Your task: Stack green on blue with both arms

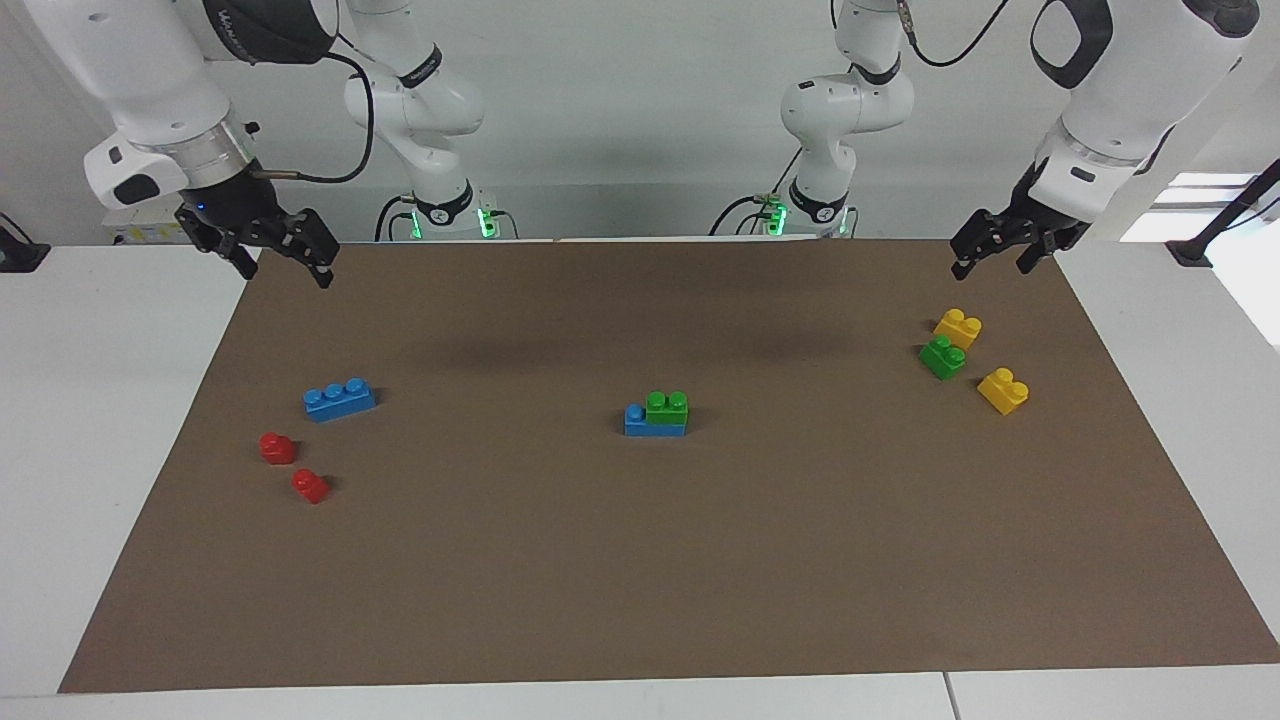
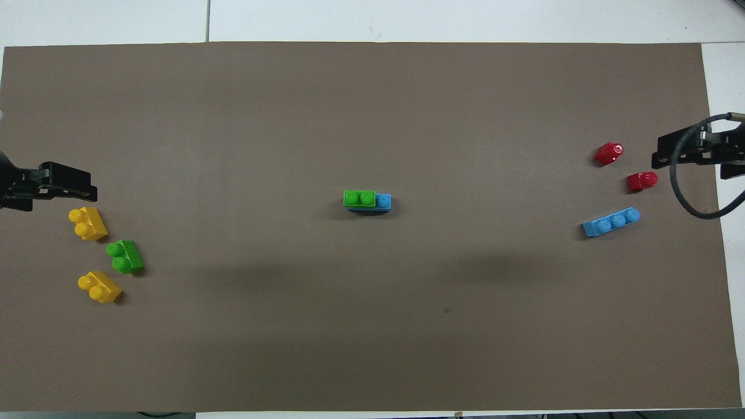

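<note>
In the middle of the brown mat a green brick [image 1: 666, 405] [image 2: 359, 198] sits stacked on one end of a blue brick [image 1: 634, 418] [image 2: 383, 201], whose last stud stays uncovered. A second green brick [image 1: 942, 357] [image 2: 124, 256] lies loose at the left arm's end, and a second blue brick [image 1: 340, 399] [image 2: 611, 222] at the right arm's end. My left gripper [image 1: 990, 268] [image 2: 87, 189] hangs open and empty above the mat's edge by the loose green brick. Raised over the mat's right edge, my right gripper [image 1: 285, 272] [image 2: 660, 156] is open and empty too.
Two yellow bricks [image 1: 957, 328] [image 1: 1003, 390] flank the loose green one. Two red one-stud bricks [image 1: 278, 447] [image 1: 311, 486] lie farther from the robots than the loose blue brick. The brown mat [image 1: 640, 580] covers most of the white table.
</note>
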